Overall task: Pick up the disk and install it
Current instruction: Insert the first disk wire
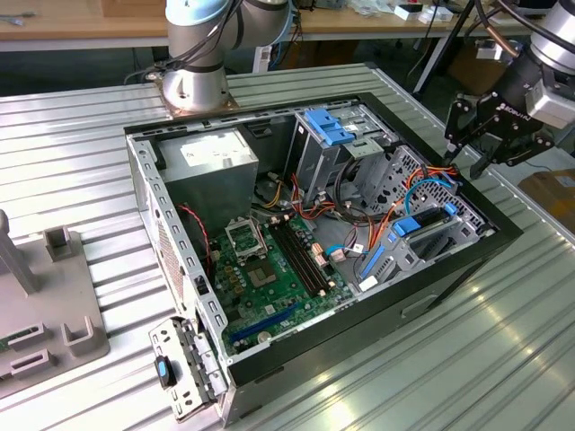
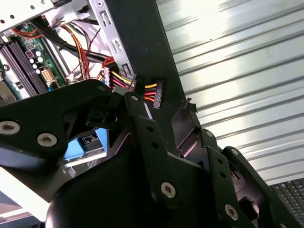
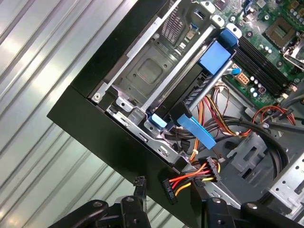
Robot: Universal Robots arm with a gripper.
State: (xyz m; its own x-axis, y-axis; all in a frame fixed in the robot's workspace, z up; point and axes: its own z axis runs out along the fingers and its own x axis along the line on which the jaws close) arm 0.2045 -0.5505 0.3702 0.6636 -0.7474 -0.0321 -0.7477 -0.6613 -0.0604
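Ribbed metal table (image 1: 81, 153) is carrying an open computer case (image 1: 431, 296) below a wooden bench (image 1: 81, 22) – toward the exterior view's right, the gripper (image 1: 463, 164) is hovering over the case's edge, fingers spread and empty, above the disk (image 1: 436, 233) lying slantwise in its bay – half masked by metalwork.

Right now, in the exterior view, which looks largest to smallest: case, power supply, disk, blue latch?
1. case
2. power supply
3. disk
4. blue latch
The disk is partly hidden, so its place against the blue latch is unsure.
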